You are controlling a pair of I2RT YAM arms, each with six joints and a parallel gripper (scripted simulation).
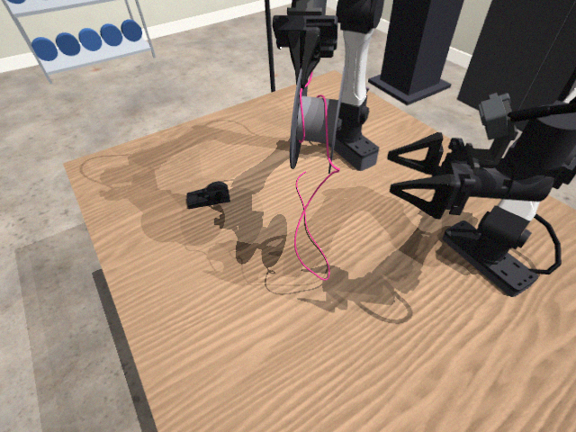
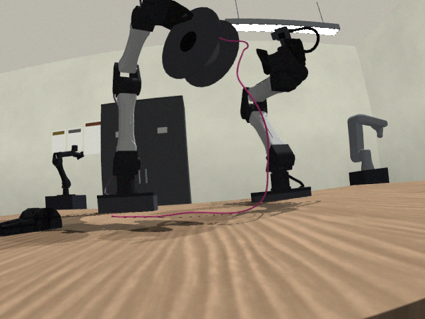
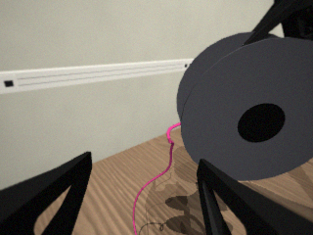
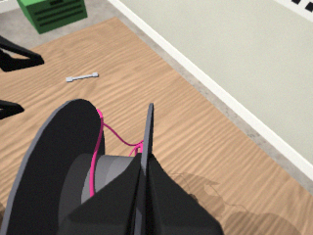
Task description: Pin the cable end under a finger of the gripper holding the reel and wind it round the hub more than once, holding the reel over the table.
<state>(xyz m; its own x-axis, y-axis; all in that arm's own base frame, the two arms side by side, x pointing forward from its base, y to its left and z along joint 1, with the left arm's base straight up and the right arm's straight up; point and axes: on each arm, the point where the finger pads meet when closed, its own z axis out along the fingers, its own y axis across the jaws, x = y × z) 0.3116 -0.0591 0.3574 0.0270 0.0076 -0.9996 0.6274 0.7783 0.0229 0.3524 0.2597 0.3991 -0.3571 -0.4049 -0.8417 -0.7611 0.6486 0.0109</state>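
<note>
1. The reel [image 1: 316,121] [image 2: 174,58] [image 3: 215,117] [image 4: 44,162] was up over the tabletop [image 1: 325,372] [image 2: 240,274] [image 3: 112,176] [image 4: 196,117]. Its long axis ran roughly level across the top view, from flange to flange.
2. The cable [image 1: 296,237] [image 2: 267,154] [image 3: 134,211] [image 4: 93,171] crossed the hub between the flanges, left the reel with a kink, then hung to the tabletop, where its free end lay. A full close turn could not be confirmed.
3. The right tool [image 1: 302,78] [image 2: 190,15] [image 3: 242,51] [image 4: 144,160] was closed on one thin flange of the reel. Whether the cable was trapped under its finger could not be told.
4. The left tool [image 1: 391,172] [image 2: 262,51] [image 3: 146,163] [image 4: 32,81] stood wide open and empty, apart from the reel and the cable.
5. Governing relation: in the left wrist view, the reel lay ahead and to the right of the gap between the fingers. The hanging cable passed beyond that gap, closer to the centreline than the hub.
6. The left tool was the free one for the hanging run. Judgement: winding appeared unfinished; the next move called for regrasping the cable near the reel and carrying it around the axis under light tension. Slack could lift the wraps off the hub.
</note>
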